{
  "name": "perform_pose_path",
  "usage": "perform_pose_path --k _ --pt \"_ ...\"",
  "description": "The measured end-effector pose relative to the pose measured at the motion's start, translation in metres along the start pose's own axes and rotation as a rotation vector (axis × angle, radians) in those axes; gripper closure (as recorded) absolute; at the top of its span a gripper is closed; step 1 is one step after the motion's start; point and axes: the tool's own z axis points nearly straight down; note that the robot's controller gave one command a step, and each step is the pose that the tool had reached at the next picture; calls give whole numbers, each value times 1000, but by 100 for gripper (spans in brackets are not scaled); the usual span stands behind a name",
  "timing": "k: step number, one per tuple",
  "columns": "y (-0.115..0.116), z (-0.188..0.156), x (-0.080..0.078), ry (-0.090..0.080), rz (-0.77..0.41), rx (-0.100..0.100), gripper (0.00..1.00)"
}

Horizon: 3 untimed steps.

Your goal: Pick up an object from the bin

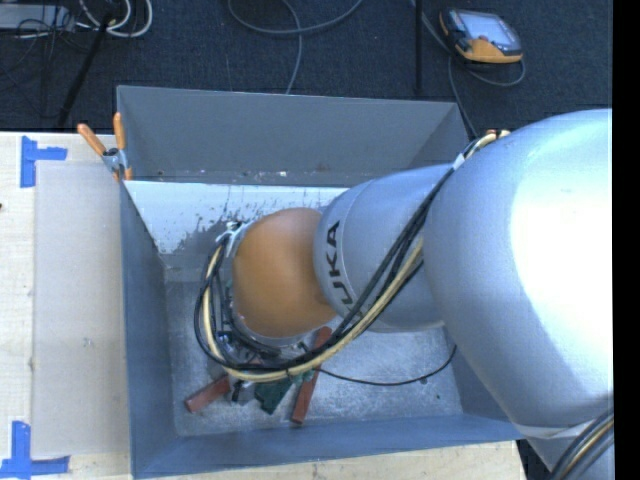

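Observation:
My gripper (pixel 243 360) reaches down under the arm's orange cover at the bin's front left, and little more than its dark body shows. Right below it lies a small cluster of things on the bin floor. A reddish-brown stick (pixel 206 398) points out to the left. A second reddish-brown stick (pixel 303 398) lies tilted on the right. Between them sits a dark green piece (pixel 270 396). Whether the gripper touches any of them is hidden.
The arm, with its orange cover and looped cables, hides most of the bin's middle and right. A thin black cable lies across the floor at the right. The bin's front wall is close behind the cluster.

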Motion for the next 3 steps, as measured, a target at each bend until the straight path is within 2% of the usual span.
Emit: perform_pose_path --k 1,2,3 --pt "0 -26 0 -3 3 1 100" --pt "0 -79 -1 -6 8 1 100" --pt "1 -104 -2 -4 10 1 100"
